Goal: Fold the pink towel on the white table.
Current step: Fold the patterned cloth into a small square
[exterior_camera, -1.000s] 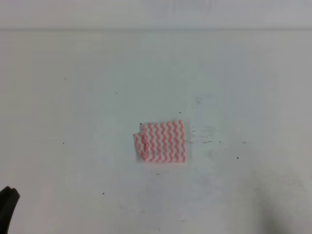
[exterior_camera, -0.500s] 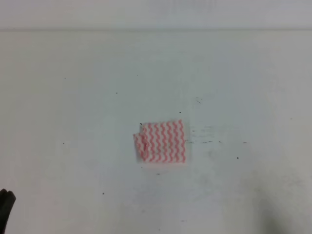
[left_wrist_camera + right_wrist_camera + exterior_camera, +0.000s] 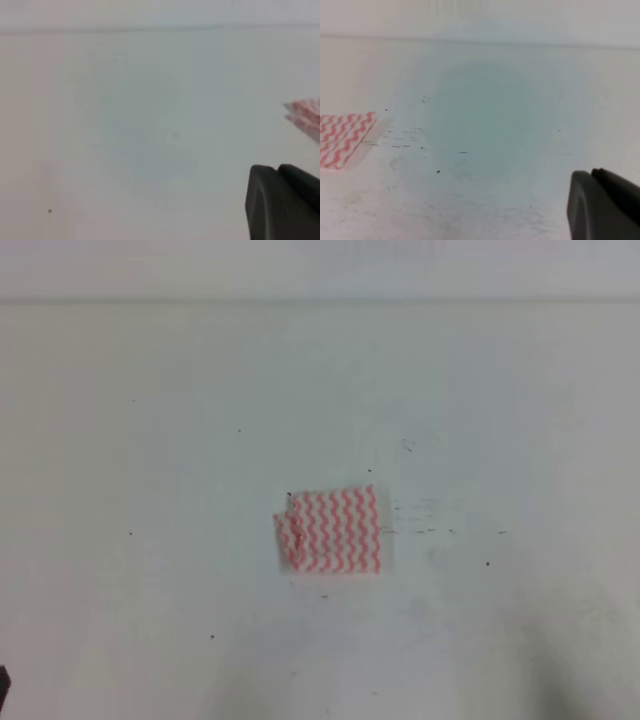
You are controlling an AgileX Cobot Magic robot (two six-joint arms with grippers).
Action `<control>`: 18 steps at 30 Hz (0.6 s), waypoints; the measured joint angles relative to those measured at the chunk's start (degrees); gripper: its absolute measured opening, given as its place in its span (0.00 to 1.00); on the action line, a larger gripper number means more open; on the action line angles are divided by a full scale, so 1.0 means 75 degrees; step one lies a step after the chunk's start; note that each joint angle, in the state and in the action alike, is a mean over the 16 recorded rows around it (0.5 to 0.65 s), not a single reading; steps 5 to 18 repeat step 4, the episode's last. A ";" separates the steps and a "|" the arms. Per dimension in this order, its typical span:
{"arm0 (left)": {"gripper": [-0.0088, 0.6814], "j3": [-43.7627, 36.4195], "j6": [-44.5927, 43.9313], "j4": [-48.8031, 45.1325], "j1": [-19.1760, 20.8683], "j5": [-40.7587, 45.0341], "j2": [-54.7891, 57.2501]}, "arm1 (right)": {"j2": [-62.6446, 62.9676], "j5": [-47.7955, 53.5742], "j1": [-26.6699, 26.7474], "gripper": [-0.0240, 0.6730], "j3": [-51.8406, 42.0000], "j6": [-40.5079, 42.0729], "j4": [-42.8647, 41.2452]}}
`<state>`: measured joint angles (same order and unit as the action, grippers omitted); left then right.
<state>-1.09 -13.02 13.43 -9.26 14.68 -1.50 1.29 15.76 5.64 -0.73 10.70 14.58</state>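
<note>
The pink towel (image 3: 332,531) is seen already folded small on the white surface (image 3: 150,460). It lies well apart from the left hand (image 3: 282,202) and the right hand (image 3: 602,205). Nothing is held; their opening cannot be told. Any last tidying should be done gently.

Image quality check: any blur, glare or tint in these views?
Exterior high: soft focus, the pink towel stripes still readable, no glare. Left wrist: blurry, towel corner smeared at right edge. Right wrist: faint greenish patch mid white table, dark tool body defocused at bottom right.
</note>
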 joint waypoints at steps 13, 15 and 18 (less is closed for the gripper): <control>0.01 0.0004 0.0141 -0.0227 0.0010 0.0199 0.0004 | -0.0005 0.0008 -0.0001 0.01 0.0009 0.0001 0.0001; 0.01 0.0004 0.0141 -0.0227 0.0010 0.0199 0.0004 | -0.0005 0.0008 -0.0001 0.01 0.0009 0.0001 0.0001; 0.01 0.0004 0.0141 -0.0227 0.0010 0.0199 0.0004 | -0.0005 0.0008 -0.0001 0.01 0.0009 0.0001 0.0001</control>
